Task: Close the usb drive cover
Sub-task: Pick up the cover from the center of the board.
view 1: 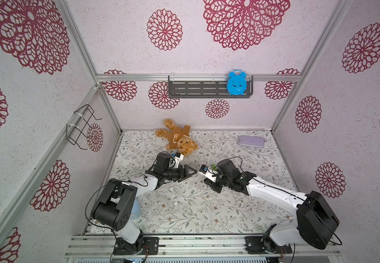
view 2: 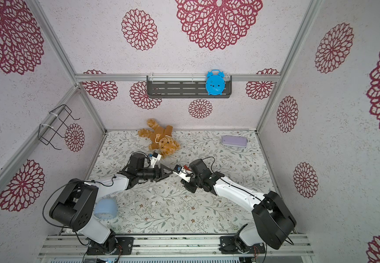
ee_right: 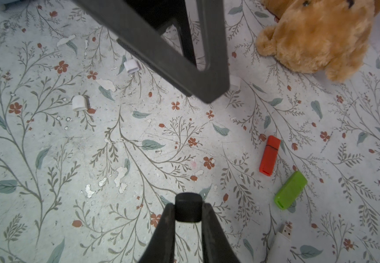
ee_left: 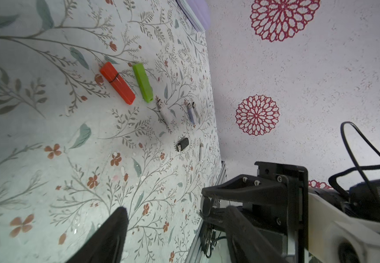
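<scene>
Drives lie scattered on the floral tabletop (ee_right: 13,148): one red stick (ee_right: 270,156) and one green stick (ee_right: 290,190), both capped, boxy and smooth plastic; one white stick (ee_right: 280,241) with its metal plug bare; one short black drive (ee_left: 182,144), plug bare too, close to the tabletop's edge by the wall (ee_left: 298,91). Three small white caps (ee_right: 79,103), short plastic sleeves, sit loose. The right hand (ee_right: 188,206) is clamped on one rounded black cap (ee_right: 188,214). The left hand (view 1: 192,172) has its fingers (ee_left: 116,227) apart, holding nothing. One furry brown teddy bear (ee_right: 316,34) lies nearby
</scene>
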Robot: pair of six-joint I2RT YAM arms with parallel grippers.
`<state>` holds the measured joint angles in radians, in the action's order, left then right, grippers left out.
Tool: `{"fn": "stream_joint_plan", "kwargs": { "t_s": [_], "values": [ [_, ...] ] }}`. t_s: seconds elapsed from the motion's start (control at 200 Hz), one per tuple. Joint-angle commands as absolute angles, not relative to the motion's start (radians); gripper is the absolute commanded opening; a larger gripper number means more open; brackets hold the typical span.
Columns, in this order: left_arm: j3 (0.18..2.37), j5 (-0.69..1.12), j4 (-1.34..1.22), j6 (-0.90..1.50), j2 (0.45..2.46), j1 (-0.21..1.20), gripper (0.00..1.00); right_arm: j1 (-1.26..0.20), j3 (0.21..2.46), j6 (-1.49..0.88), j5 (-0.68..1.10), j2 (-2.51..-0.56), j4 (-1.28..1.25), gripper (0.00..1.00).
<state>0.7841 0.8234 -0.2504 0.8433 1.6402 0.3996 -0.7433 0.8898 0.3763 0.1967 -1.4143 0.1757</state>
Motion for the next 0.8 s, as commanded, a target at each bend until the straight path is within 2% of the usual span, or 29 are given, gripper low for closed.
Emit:
{"fn": "stream_joint_plan", "kwargs": {
  "t_s": [0.0,0.2,0.62,0.795],
  "values": [
    [0.832,0.89,-0.274,0.838,1.669,0.436,0.67,-0.752,0.893,0.387,0.216,-1.371,0.128,0.22],
    [0.854,0.92,-0.279,0.838,1.703,0.458,0.55,-0.752,0.897,0.382,0.209,-1.37,0.114,0.22],
    [0.882,0.966,-0.265,0.823,1.726,0.477,0.43,-0.752,0.891,0.361,0.21,-1.353,0.079,0.22],
    [0.885,0.969,-0.261,0.819,1.729,0.479,0.42,-0.752,0.887,0.351,0.214,-1.345,0.066,0.22]
  ]
}}
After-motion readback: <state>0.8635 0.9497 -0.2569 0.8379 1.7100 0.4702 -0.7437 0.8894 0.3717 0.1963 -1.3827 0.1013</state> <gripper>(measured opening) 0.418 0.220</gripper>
